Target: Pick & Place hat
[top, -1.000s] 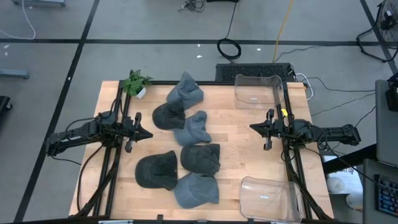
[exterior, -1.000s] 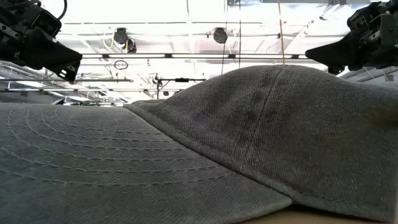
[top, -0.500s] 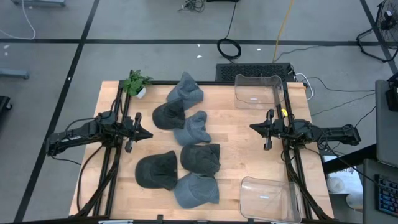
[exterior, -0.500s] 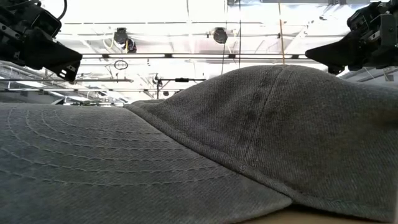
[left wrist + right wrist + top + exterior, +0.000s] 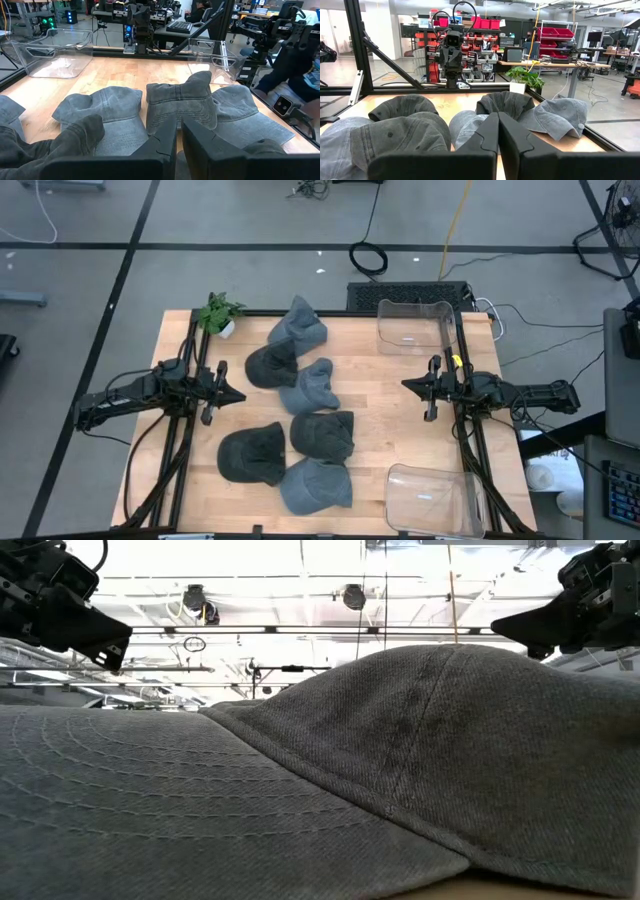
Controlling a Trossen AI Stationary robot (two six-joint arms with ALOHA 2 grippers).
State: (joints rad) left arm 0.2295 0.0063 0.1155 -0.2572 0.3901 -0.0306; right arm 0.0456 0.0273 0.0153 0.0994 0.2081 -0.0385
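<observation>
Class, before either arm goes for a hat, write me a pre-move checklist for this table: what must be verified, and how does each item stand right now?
1. Left gripper empty and clear of the hats: ok; it hangs shut at the table's left side, holding nothing.
2. Right gripper empty: ok; shut, at the right side, holding nothing.
3. Jaws ready to take a hat: not ok; both must open first.
4. Hats within view and loose: ok; six lie in a column down the middle, some overlapping.
5. Clear bins free to receive: ok; the far bin and near bin look empty.
6. Potted plant out of the way: ok; it stands at the far left corner.
</observation>
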